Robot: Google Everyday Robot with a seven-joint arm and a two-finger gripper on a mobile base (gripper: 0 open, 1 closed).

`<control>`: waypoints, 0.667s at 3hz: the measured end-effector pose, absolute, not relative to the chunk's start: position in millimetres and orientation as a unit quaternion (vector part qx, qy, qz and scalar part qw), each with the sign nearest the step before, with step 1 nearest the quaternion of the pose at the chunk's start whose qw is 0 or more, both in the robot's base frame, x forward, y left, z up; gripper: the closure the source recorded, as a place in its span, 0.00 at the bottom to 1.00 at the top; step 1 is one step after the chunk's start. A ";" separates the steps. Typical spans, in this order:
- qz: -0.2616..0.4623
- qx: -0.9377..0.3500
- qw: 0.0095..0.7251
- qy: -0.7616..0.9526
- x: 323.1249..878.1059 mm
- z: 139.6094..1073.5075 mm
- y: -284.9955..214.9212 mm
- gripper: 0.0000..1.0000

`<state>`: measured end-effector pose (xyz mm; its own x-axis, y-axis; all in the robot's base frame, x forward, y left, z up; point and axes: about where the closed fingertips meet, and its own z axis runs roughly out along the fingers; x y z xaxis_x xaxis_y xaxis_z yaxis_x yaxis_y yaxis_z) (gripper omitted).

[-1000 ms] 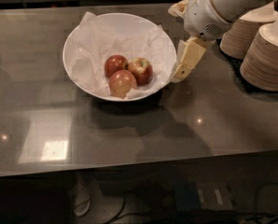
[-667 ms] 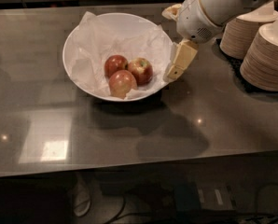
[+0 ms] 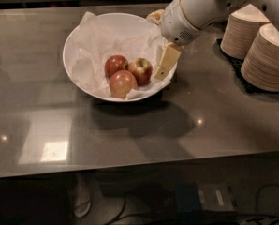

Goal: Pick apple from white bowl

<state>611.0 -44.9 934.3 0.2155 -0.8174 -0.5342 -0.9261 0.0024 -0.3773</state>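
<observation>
Grey glossy counter (image 3: 214,121) with mirrored light patches bears the bowl (image 3: 70,55); the apple (image 3: 140,71) lies inside. Over its right rim hangs the gripper (image 3: 163,68), state indeterminable. Paper bowl stacks (image 3: 266,55) stand right.

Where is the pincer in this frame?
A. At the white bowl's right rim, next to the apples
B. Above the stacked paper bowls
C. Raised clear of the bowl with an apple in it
A: the pincer hangs at the right rim of the white bowl, just right of the apple, which lies inside with the dark apple and the pale apple.
</observation>
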 end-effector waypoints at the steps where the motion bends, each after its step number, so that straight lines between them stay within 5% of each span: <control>1: 0.087 -0.712 0.333 0.612 617.4 927.1 -34.6 0.00; 2: 0.088 -0.713 0.332 0.611 617.6 926.3 -34.6 0.19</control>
